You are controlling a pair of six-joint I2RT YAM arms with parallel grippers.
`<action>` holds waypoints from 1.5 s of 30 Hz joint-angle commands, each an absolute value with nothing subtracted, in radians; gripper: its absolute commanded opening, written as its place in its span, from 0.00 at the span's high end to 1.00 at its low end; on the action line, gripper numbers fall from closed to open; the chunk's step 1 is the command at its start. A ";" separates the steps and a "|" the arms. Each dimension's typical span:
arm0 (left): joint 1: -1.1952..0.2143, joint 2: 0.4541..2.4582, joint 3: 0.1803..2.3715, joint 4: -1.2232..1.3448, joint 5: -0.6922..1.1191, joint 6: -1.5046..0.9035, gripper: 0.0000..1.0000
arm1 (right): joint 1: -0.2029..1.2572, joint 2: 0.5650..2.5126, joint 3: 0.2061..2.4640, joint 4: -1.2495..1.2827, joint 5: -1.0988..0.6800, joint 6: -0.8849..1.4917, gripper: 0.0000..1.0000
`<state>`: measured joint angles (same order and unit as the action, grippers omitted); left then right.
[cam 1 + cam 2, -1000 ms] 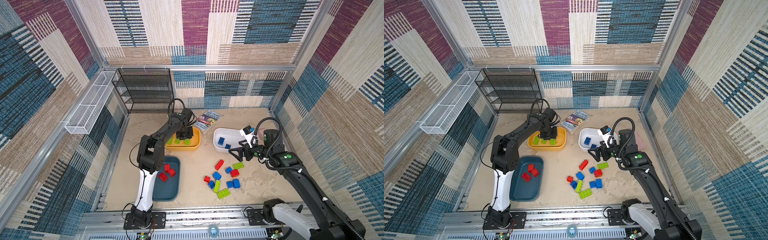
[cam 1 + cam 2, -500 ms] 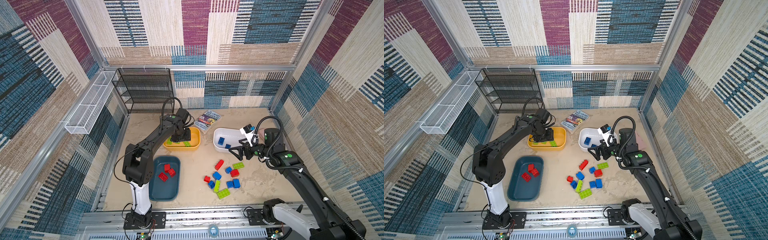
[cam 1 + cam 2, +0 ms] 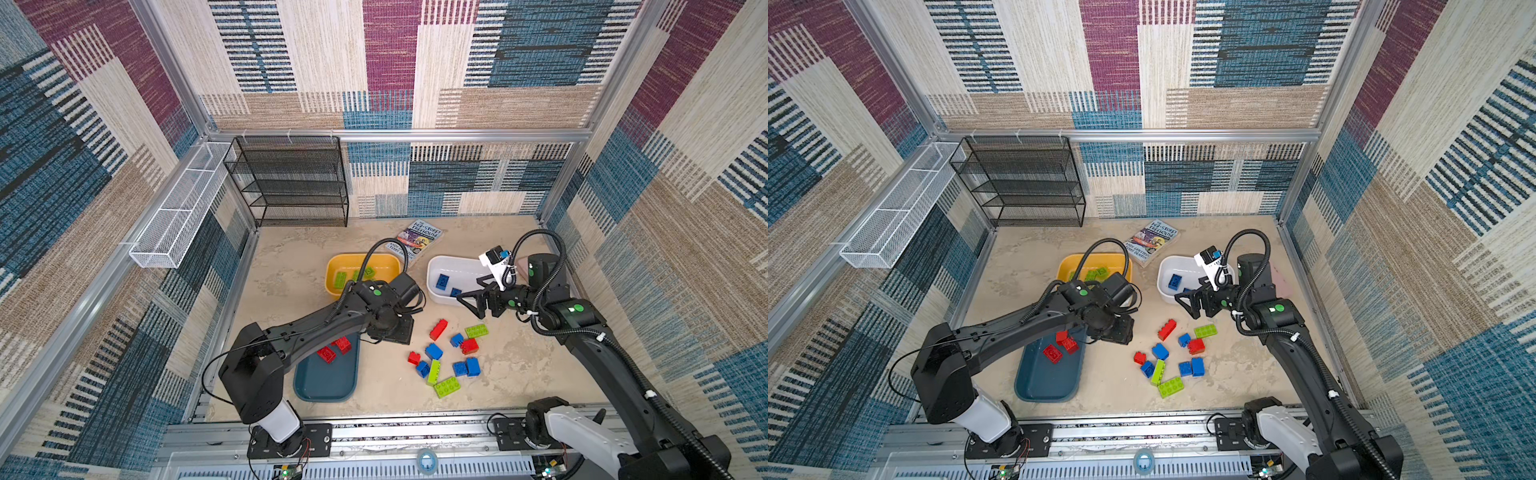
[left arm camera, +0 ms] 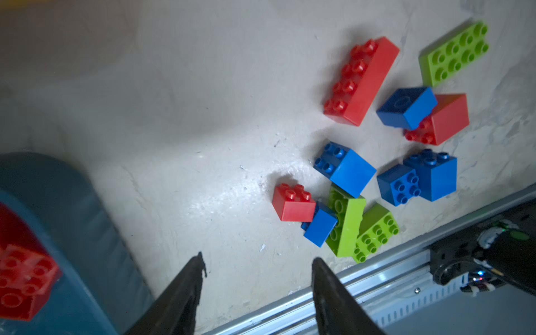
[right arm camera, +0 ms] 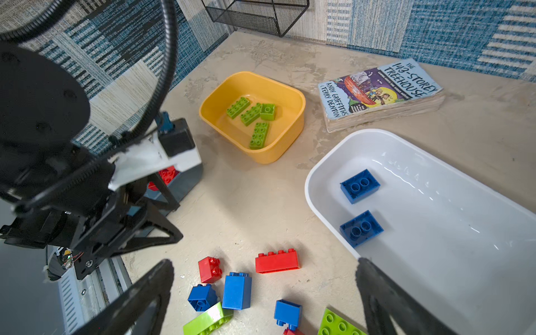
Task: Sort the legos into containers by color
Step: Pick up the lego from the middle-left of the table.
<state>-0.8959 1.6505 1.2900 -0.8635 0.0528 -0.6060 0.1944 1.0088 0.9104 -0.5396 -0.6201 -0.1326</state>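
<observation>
Loose red, blue and lime green legos (image 3: 444,357) lie in a cluster on the floor. The yellow container (image 3: 332,270) holds green bricks (image 5: 255,116), the white container (image 3: 432,270) holds two blue bricks (image 5: 359,185), and the dark teal container (image 3: 328,382) holds red bricks (image 3: 332,349). My left gripper (image 3: 397,332) hangs between the teal container and the cluster; in its wrist view it (image 4: 256,261) is open and empty above bare floor. My right gripper (image 3: 467,297) is open wide and empty, at the white container's near edge above the cluster (image 5: 265,266).
A paperback book (image 3: 417,241) lies behind the yellow and white containers. A black wire shelf (image 3: 291,183) stands at the back left, and a white mesh basket (image 3: 178,212) hangs on the left wall. A metal rail (image 4: 377,278) runs along the front edge.
My left arm swung from over the yellow container toward the front, to beside the teal container. The right arm has hardly moved.
</observation>
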 commanded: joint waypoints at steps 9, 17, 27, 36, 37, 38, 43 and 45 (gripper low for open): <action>-0.982 1.817 1.328 -0.785 0.076 -0.566 0.39 | 0.195 0.966 0.862 -0.522 -0.609 -0.132 0.01; -0.989 1.882 1.334 -0.778 0.053 -0.554 0.43 | 0.195 0.962 0.861 -0.528 -0.601 -0.139 0.01; -0.988 1.922 1.319 -0.777 0.035 -0.536 0.51 | 0.195 0.961 0.860 -0.531 -0.599 -0.139 0.01; -0.985 1.902 1.316 -0.812 0.022 -0.537 0.70 | 0.195 0.956 0.860 -0.536 -0.596 -0.139 0.01; -0.984 1.894 1.318 -0.820 0.017 -0.536 0.70 | 0.195 0.957 0.859 -0.534 -0.597 -0.139 0.01; -0.983 1.884 1.325 -0.837 0.010 -0.532 0.70 | 0.195 0.956 0.860 -0.534 -0.598 -0.137 0.01; -0.966 1.802 1.371 -0.932 -0.040 -0.498 0.70 | 0.195 0.961 0.864 -0.528 -0.601 -0.136 0.01; -0.942 1.758 1.385 -0.986 -0.072 -0.479 0.70 | 0.195 0.962 0.867 -0.525 -0.604 -0.136 0.01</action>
<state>-0.9619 1.7973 1.3678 -0.8829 -0.0048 -0.5198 0.1944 0.9611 0.8593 -0.5434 -0.6083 -0.1326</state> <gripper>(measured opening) 0.327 0.993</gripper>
